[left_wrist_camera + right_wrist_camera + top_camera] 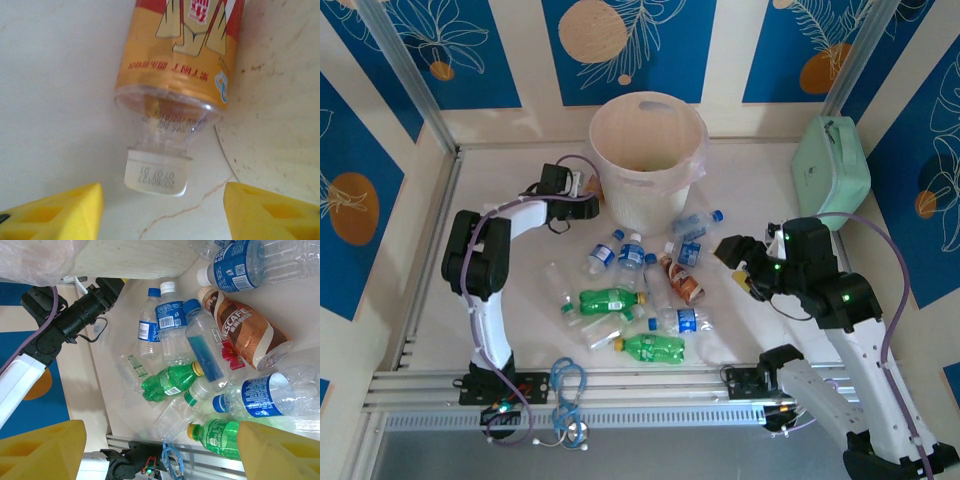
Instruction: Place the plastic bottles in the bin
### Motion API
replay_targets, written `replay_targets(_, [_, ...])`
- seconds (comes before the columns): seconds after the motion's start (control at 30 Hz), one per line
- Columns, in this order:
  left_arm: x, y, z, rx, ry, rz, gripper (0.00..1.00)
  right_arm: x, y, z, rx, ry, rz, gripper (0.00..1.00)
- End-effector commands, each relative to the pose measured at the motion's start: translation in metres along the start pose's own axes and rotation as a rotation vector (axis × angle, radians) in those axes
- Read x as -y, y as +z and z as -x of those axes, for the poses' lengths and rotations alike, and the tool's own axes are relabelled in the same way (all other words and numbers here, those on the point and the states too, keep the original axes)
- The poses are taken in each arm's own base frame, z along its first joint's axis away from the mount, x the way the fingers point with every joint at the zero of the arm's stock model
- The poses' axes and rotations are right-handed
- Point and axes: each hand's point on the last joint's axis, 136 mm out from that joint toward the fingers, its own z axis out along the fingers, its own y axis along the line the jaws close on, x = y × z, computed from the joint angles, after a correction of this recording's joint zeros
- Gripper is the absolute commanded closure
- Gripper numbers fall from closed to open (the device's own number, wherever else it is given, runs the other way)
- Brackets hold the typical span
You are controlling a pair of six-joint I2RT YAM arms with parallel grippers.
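An orange-labelled plastic bottle (177, 55) with a white cap (157, 172) lies on the table against the foot of the bin (280, 130). My left gripper (162, 212) stands open just short of the cap, its yellow fingers (60, 215) apart and touching nothing. From above, the left gripper (582, 192) is at the left base of the whitish bin (620, 185). Several bottles (640, 290) lie in the table's middle: green ones (170, 382), blue-labelled clear ones (172, 322), a brown one (245, 330). My right gripper (745, 268) hovers open to their right, empty.
A mint-green case (832, 170) sits at the back right by the wall. A blue cable loop (568, 385) hangs at the front aluminium rail (650, 390). The left arm's dark elbow (475, 255) stands left of the pile.
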Motion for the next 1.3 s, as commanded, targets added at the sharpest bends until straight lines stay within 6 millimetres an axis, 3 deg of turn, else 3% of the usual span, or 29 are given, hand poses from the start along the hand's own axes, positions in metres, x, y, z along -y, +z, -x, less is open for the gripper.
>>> replay_targets(0.0, [-0.003,0.006,0.006,-0.008,0.01,-0.019,0.38,-0.005,-0.006,0.0,0.005,-0.004,0.005,0.21])
replay_targets(0.4, [-0.005,0.018,0.004,-0.027,-0.002,-0.033,0.51,-0.012,-0.001,0.005,0.001,-0.006,0.004,0.21])
replay_targets(0.83, [-0.007,0.012,0.005,-0.015,-0.003,-0.016,0.74,-0.014,-0.007,0.006,0.011,-0.016,0.004,0.21])
replay_targets(1.0, [-0.008,-0.018,0.004,0.018,-0.02,0.015,0.8,-0.019,-0.011,0.008,0.029,-0.036,0.013,0.21])
replay_targets(1.27, [-0.002,-0.108,0.007,0.136,-0.061,0.087,0.85,-0.035,-0.018,0.009,0.041,-0.089,0.053,0.21])
